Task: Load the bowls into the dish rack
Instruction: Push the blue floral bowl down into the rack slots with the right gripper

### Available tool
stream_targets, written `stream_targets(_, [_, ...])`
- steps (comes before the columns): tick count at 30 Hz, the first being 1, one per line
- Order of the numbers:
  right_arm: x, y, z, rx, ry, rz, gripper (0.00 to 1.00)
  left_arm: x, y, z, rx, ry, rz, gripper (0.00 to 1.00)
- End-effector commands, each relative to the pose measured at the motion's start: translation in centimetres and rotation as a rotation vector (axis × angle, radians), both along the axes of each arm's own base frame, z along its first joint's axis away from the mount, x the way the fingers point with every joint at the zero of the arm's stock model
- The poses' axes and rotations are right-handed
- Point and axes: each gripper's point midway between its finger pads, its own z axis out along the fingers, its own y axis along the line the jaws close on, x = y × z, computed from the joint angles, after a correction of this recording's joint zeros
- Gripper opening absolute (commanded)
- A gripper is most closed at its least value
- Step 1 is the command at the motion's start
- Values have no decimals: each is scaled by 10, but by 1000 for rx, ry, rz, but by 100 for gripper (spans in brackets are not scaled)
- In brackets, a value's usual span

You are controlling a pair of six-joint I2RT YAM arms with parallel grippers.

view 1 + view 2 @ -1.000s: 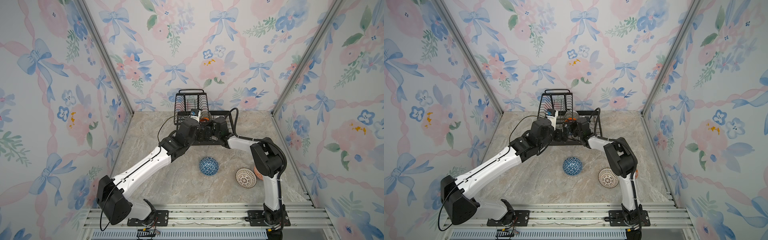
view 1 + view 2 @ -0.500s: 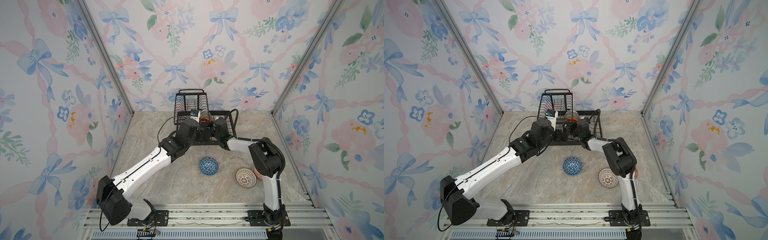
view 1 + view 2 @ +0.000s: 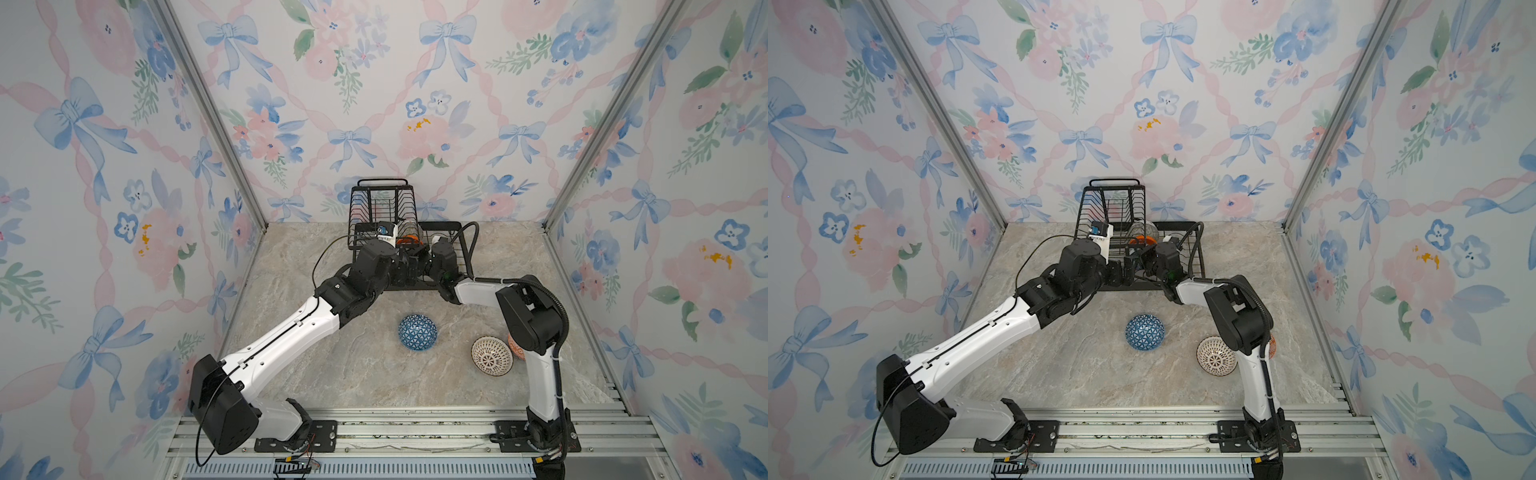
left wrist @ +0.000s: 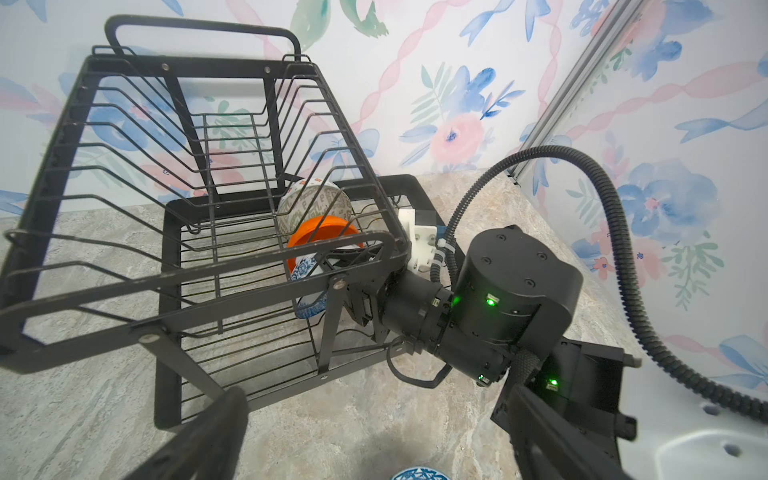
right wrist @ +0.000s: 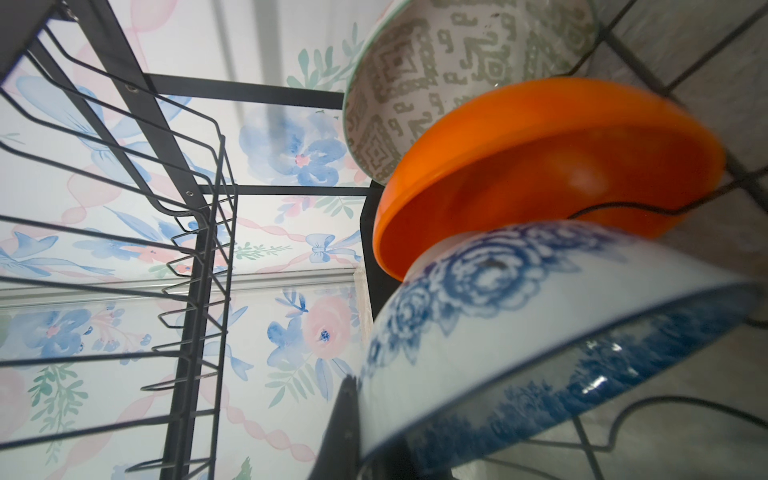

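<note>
The black wire dish rack stands at the back wall. In its lower tray a pale green bowl and an orange bowl stand on edge. My right gripper reaches into the tray, shut on the rim of the blue-floral white bowl, which leans against the orange one. My left gripper hangs open and empty over the table at the rack's front. The blue triangle bowl lies on the table.
A white lattice bowl and an orange-red patterned bowl, mostly hidden behind the right arm, sit on the table at the right. The right arm's cable loops beside the rack. Patterned walls close in three sides.
</note>
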Motion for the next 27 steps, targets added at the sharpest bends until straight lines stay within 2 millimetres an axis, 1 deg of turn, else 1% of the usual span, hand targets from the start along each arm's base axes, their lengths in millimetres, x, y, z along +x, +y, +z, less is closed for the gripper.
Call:
stream_targets(1, [-14, -3, -27, -51, 80, 0, 0, -3, 6, 0, -16, 11, 10, 98])
stream_targets(6, [-20, -4, -28, -53, 100, -1, 0, -3, 6, 0, -14, 11, 11, 98])
stream_targets(13, [-22, -1, -27, -48, 135, -1, 0, -6, 9, -2, -14, 11, 14, 98])
stream_targets(17, [-26, -4, -32, -28, 188, -31, 0, -8, 14, -2, -18, 9, 27, 98])
stream_targets(21, [-33, -9, -40, -66, 248, -58, 0, -10, 18, -3, -30, 14, 47, 98])
stream_targets(25, [-38, -8, -51, -66, 300, -64, 0, -10, 20, -4, -36, 19, 54, 98])
stream_targets(27, [-39, -7, -53, -53, 314, -65, 0, -11, 21, -4, -39, 18, 57, 98])
